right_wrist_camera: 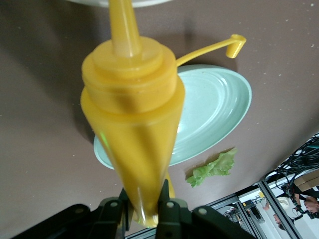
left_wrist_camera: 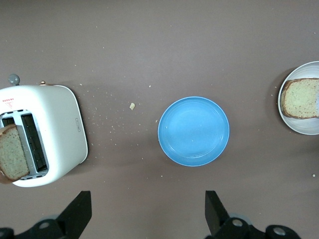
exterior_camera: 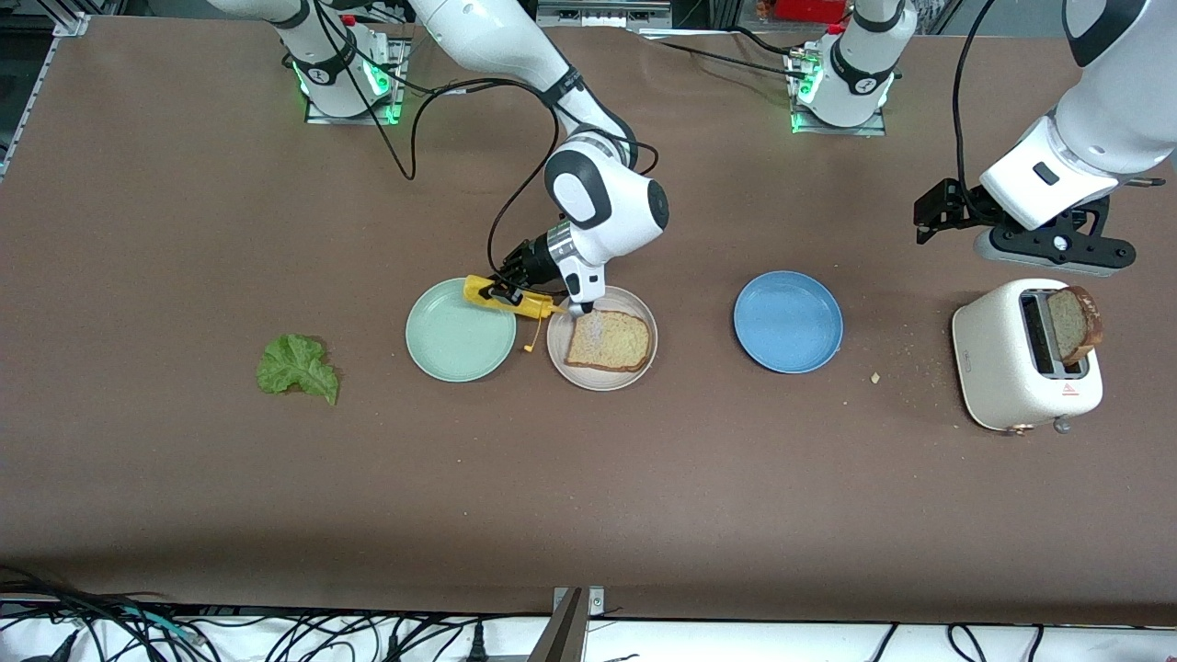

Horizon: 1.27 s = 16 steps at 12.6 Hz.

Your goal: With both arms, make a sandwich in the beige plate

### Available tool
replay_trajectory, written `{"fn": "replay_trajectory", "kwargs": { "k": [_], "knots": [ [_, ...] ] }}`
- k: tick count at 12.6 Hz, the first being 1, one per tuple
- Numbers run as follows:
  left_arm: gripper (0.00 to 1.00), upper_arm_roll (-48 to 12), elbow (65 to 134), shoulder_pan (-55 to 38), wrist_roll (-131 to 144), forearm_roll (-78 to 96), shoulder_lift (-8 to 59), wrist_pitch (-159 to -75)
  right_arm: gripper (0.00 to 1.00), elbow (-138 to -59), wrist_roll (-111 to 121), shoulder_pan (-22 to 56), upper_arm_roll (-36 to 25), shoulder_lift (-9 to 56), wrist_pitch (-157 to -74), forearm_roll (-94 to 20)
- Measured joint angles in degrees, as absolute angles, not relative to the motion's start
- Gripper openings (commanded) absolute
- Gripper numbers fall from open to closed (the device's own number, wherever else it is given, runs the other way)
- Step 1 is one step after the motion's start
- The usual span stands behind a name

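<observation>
One bread slice (exterior_camera: 609, 342) lies flat on the beige plate (exterior_camera: 602, 382) in the middle of the table. My right gripper (exterior_camera: 508, 280) is shut on a yellow squeeze bottle (right_wrist_camera: 132, 109), held tilted over the gap between the mint-green plate and the beige plate, nozzle toward the bread. Its cap dangles on a strap. A second bread slice (exterior_camera: 1076, 322) sticks up from the toaster (exterior_camera: 1011, 368). The lettuce leaf (exterior_camera: 296, 366) lies on the table toward the right arm's end. My left gripper (left_wrist_camera: 148, 214) hangs open over bare table by the toaster.
A mint-green plate (exterior_camera: 460, 329) sits beside the beige plate, toward the right arm's end. A blue plate (exterior_camera: 788, 321) lies between the beige plate and the toaster. Crumbs are scattered near the toaster. Cables run along the table's front edge.
</observation>
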<state>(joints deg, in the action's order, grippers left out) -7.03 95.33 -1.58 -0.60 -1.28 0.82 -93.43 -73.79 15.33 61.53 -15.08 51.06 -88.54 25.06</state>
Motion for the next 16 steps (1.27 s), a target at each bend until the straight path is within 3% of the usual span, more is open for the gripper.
{"fn": "replay_trajectory", "kwargs": {
  "k": [4,8,11,16],
  "knots": [
    [1.0,-7.0,95.3,-1.6,-0.6,-1.3,0.8,-93.4,0.0,-77.6,15.4,53.3,-10.5,41.2,-93.2,21.5],
    [1.0,-7.0,95.3,-1.6,-0.6,-1.3,0.8,-93.4,0.0,-86.5,19.5,36.8,1.6,28.3,-98.6,16.9],
    [1.0,-7.0,95.3,-1.6,-0.6,-1.3,0.8,-93.4,0.0,-88.5,26.4,23.1,11.0,26.9,-103.6,10.0],
    [1.0,-7.0,95.3,-1.6,-0.6,-1.3,0.8,-93.4,0.0,-89.0,52.6,7.7,12.2,27.7,-107.6,-6.6]
  ]
}}
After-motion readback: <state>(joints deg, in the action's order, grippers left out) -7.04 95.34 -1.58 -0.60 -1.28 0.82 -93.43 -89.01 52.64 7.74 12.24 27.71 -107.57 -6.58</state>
